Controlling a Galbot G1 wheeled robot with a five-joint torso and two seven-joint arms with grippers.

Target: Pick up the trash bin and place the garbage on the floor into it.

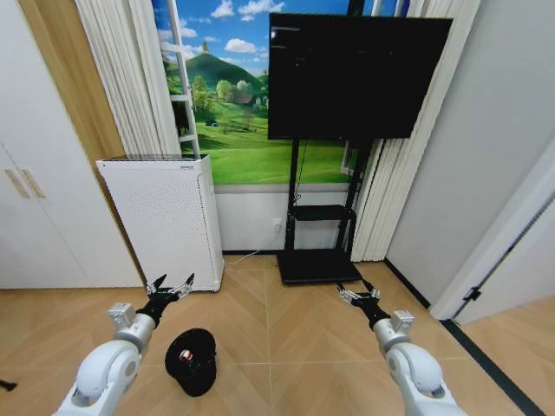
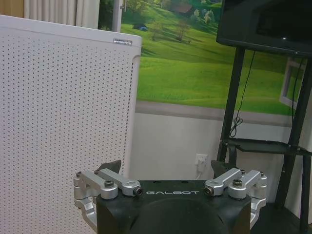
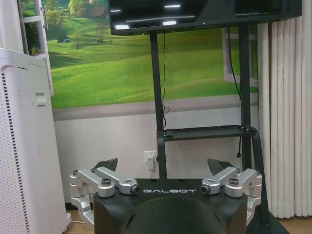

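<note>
The trash bin (image 1: 192,360) stands on the herringbone floor (image 1: 295,329), just below and right of the left end effector (image 1: 170,288), whose fingers spread wide. The right end effector (image 1: 357,295), also wide, hovers well apart.

Trash bin (image 1: 192,361) on floor (image 1: 295,325), nr left gripper (image 1: 170,288).

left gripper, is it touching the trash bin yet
Apart. The head view shows the left gripper open above the floor, with bare boards between it and the trash bin.
</note>
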